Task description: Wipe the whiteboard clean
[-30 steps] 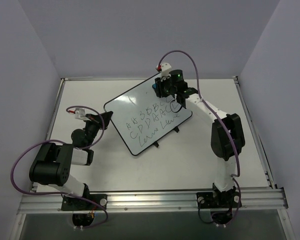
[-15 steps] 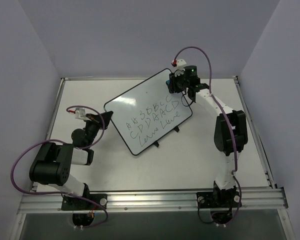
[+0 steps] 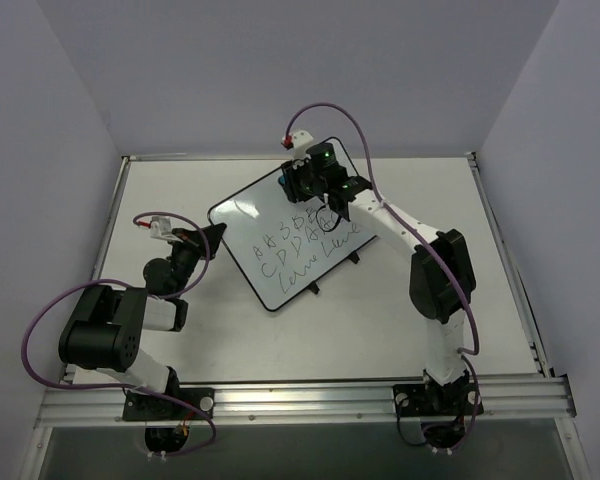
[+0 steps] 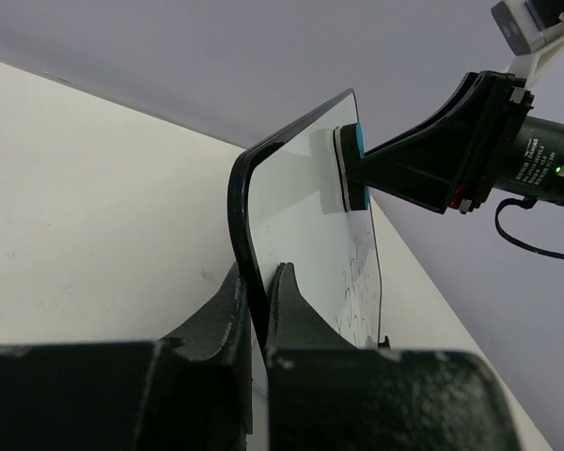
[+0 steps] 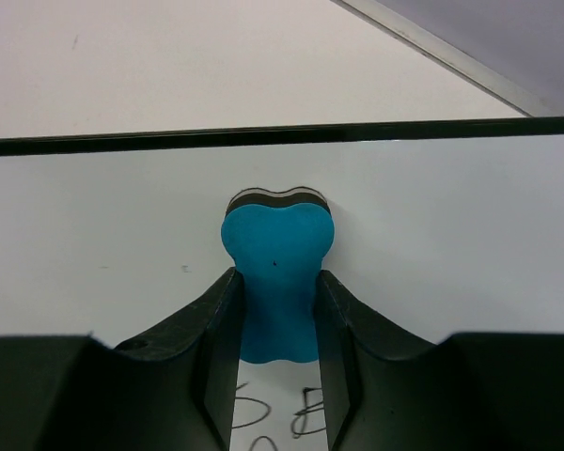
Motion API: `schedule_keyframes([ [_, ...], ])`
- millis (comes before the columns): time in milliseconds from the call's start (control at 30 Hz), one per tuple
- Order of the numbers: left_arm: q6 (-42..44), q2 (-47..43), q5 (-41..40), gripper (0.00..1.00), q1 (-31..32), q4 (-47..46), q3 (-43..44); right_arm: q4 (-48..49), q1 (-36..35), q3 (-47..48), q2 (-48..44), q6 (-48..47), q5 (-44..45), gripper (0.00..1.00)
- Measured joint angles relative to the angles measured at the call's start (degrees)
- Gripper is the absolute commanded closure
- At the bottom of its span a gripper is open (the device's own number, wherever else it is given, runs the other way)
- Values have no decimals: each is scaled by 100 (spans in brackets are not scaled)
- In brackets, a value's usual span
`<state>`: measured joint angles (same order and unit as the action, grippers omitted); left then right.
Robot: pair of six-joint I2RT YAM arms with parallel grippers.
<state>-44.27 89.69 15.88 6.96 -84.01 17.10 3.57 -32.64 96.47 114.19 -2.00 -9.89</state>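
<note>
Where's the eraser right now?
In the right wrist view the blue eraser sits centre, gripped by the right tool, pressed on the whiteboard near its far edge, above the writing.

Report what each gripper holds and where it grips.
The left gripper pinches the whiteboard by its black-framed edge near a corner. The right gripper holds the blue eraser by its narrow waist, pad against the board.

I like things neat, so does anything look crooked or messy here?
The whiteboard lies crooked, slanted against the table edges, its corner pinched by the left gripper. Writing covers part of it. Nothing looks spilled or broken.
</note>
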Motion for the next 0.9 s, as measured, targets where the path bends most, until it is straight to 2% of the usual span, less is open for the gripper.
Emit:
schedule_keyframes([
  [300, 24, 0, -20, 98, 2, 4, -4, -280, -844, 52, -20, 286, 450, 100],
  [600, 59, -2, -20, 98, 24, -15, -4, -317, -1591, 2, -42, 501, 455, 100],
  [767, 79, -2, -26, 98, 35, -24, -4, -402, -1781, 2, -28, 503, 468, 100],
  [900, 87, 2, -72, 98, 46, -9, -2, -302, -1558, -170, -92, 505, 358, 100],
])
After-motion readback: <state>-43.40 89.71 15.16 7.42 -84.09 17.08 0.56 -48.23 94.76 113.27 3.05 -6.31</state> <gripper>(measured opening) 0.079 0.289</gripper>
